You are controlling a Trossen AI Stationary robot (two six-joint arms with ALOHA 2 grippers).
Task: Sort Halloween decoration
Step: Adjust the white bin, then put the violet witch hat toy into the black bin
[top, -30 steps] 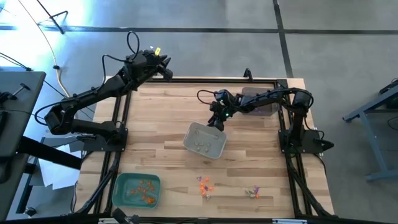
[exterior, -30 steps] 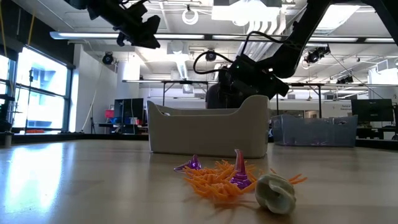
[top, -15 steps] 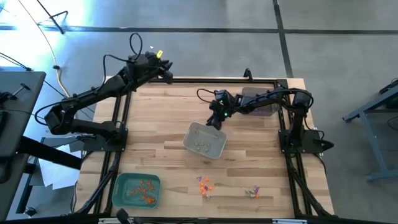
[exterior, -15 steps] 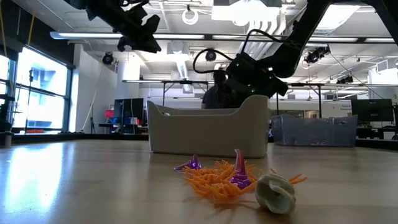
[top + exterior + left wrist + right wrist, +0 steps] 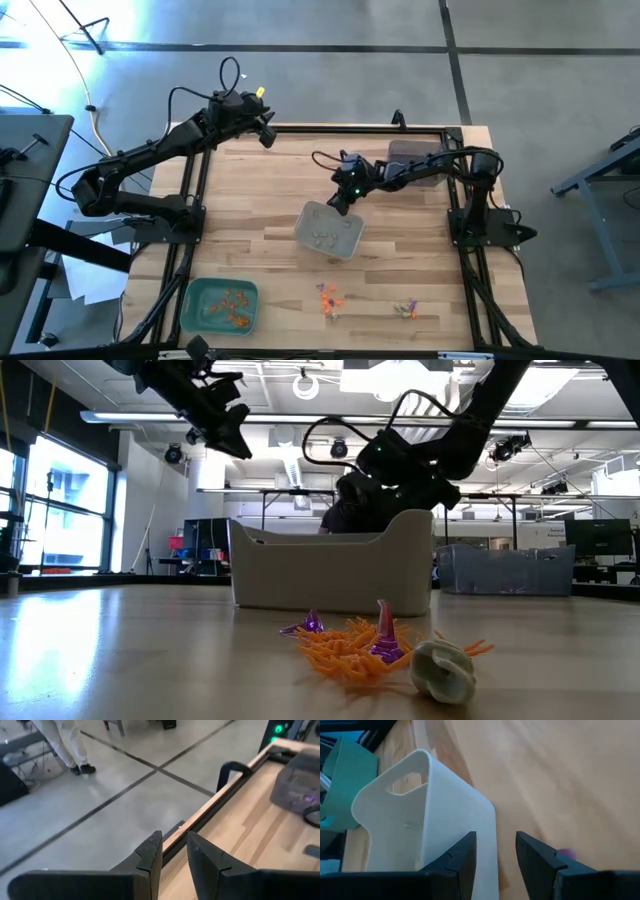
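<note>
From above, the right gripper sits at the far rim of the pale grey tray, which holds whitish trinkets. The green tray holds orange trinkets. The left gripper hangs over the table's far edge.

At table height, orange spiders, purple hats and a pale skull lie together.

The left wrist view shows its fingers slightly apart, empty.

In the right wrist view the jaws are just outside the tray wall.

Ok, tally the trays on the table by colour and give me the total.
green tray: 1
pale grey tray: 1
dark tray: 1
Total: 3
</note>
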